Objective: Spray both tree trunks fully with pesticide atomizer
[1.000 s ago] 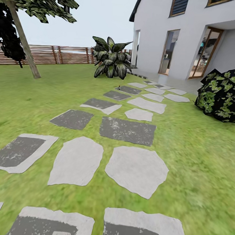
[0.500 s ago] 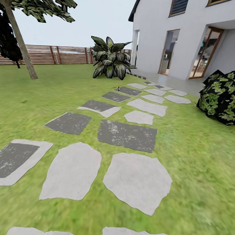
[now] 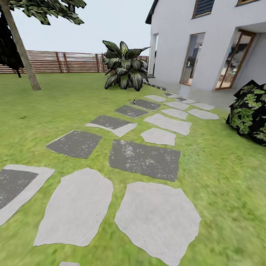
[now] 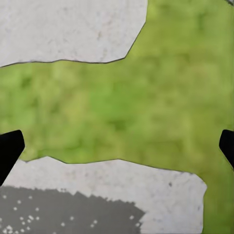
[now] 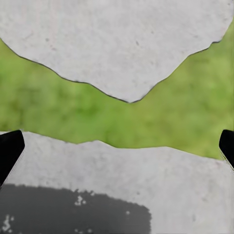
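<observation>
Head view: we see a green grass lawn [image 3: 53, 107] crossed by grey stepping stones [image 3: 157, 218], a brown slatted fence [image 3: 74, 62], and a tiny dark atomizer [image 3: 130, 102] by the far stones.

Left wrist view: our left tool [image 4: 117, 146] gapes wide over grass.

Right wrist view: our right tool [image 5: 117, 146] gapes wide over stone.

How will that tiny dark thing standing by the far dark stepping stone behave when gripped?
The small dark object stands upright and narrow at the edge of a dark stepping stone, so a nudge would probably tip it. It looks tiny beside the stones, so it is likely light. It is too small here to judge its surface or grip.
</observation>
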